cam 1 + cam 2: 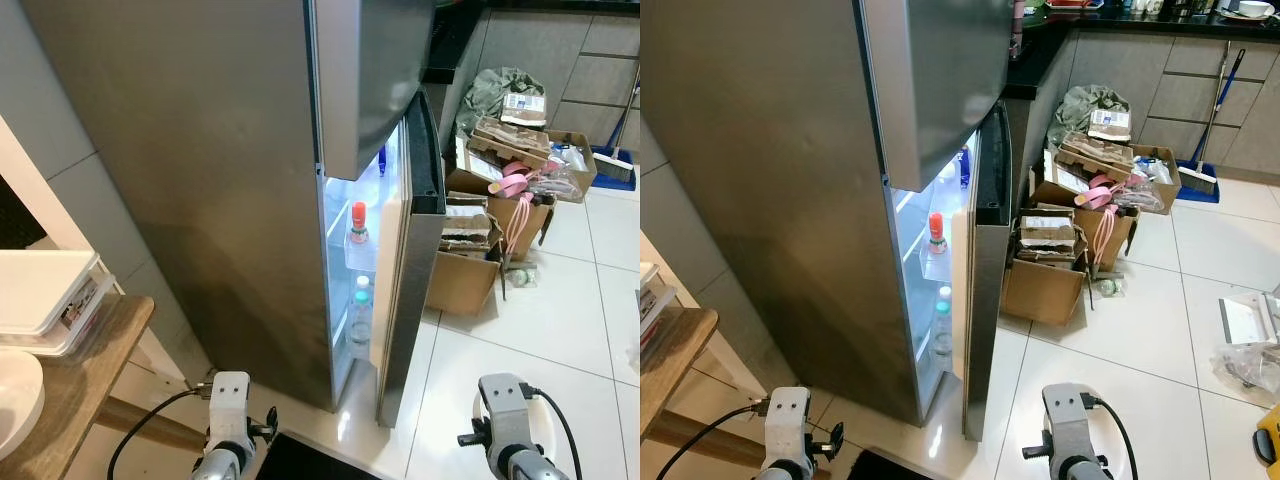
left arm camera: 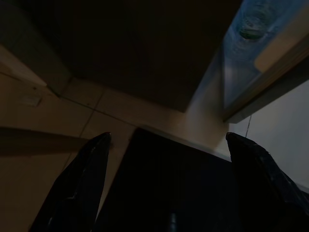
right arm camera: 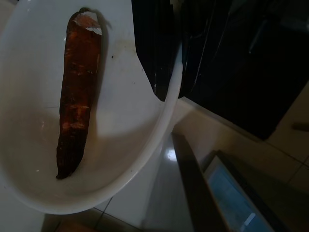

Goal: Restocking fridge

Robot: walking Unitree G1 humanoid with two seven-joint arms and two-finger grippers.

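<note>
Fridge (image 1: 230,180), door (image 1: 405,290) ajar, cardboard boxes (image 1: 490,240) beside; left gripper (image 2: 166,188) spread, right gripper's state unclear.

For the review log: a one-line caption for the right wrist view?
White bowl holding one long reddish-brown root vegetable, above glossy floor tiles.
</note>
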